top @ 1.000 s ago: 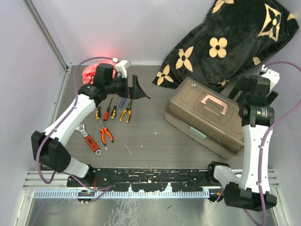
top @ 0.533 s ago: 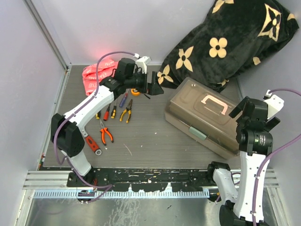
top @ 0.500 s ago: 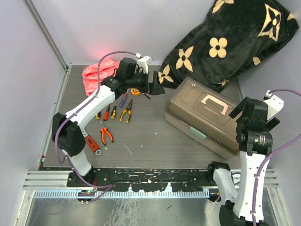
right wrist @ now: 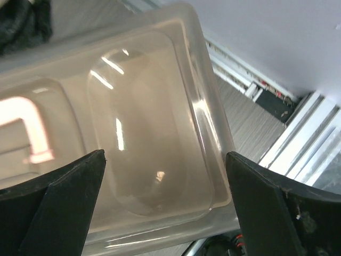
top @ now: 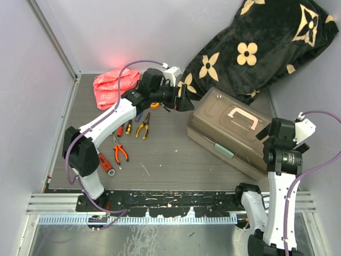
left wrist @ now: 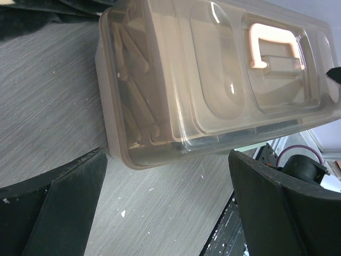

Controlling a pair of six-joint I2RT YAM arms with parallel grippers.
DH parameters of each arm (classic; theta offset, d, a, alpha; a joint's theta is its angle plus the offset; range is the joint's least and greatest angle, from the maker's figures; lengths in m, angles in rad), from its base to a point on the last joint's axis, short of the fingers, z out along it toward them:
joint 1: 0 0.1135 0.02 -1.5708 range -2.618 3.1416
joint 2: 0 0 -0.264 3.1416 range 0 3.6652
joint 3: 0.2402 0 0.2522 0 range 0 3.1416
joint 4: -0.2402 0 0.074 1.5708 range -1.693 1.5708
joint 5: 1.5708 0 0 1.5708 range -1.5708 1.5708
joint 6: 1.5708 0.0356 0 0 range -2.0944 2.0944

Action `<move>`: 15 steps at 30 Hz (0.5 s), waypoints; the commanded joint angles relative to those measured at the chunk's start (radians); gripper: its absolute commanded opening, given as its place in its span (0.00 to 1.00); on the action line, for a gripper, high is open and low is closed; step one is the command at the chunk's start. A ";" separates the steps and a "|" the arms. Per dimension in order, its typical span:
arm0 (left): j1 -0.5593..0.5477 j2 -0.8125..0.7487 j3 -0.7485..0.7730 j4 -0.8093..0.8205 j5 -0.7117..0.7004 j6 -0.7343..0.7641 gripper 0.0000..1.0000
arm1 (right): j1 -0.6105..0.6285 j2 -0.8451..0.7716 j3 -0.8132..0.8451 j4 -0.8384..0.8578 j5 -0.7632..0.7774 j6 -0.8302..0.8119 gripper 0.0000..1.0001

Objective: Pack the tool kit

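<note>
The brown translucent toolbox lies shut on the table's right half, beige handle on top. My left gripper hangs open just off its far left end; the left wrist view shows the toolbox ahead of my open left gripper, nothing between the fingers. My right gripper is open over the box's right end; the lid fills the right wrist view beyond that gripper. A red wrench, orange pliers, yellow pliers and screwdrivers lie at left. The orange tape measure peeks from under the left arm.
A black flower-patterned blanket is bunched at the back right, touching the toolbox's far side. A red plastic bag lies at the back left. Walls close in on both sides; a black rail runs along the near edge.
My left arm has swung right, from above the tools to the toolbox's left end. The right arm has drawn back toward the near side, by the box's right end. Both grippers stayed open.
</note>
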 commanded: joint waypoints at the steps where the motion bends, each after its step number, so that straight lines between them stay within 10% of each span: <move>1: 0.005 -0.043 0.011 0.036 -0.006 0.011 0.98 | -0.003 -0.007 -0.104 0.047 -0.013 0.084 1.00; 15: 0.005 -0.071 0.022 -0.023 -0.066 0.077 0.98 | -0.002 0.108 -0.252 0.237 -0.302 0.064 1.00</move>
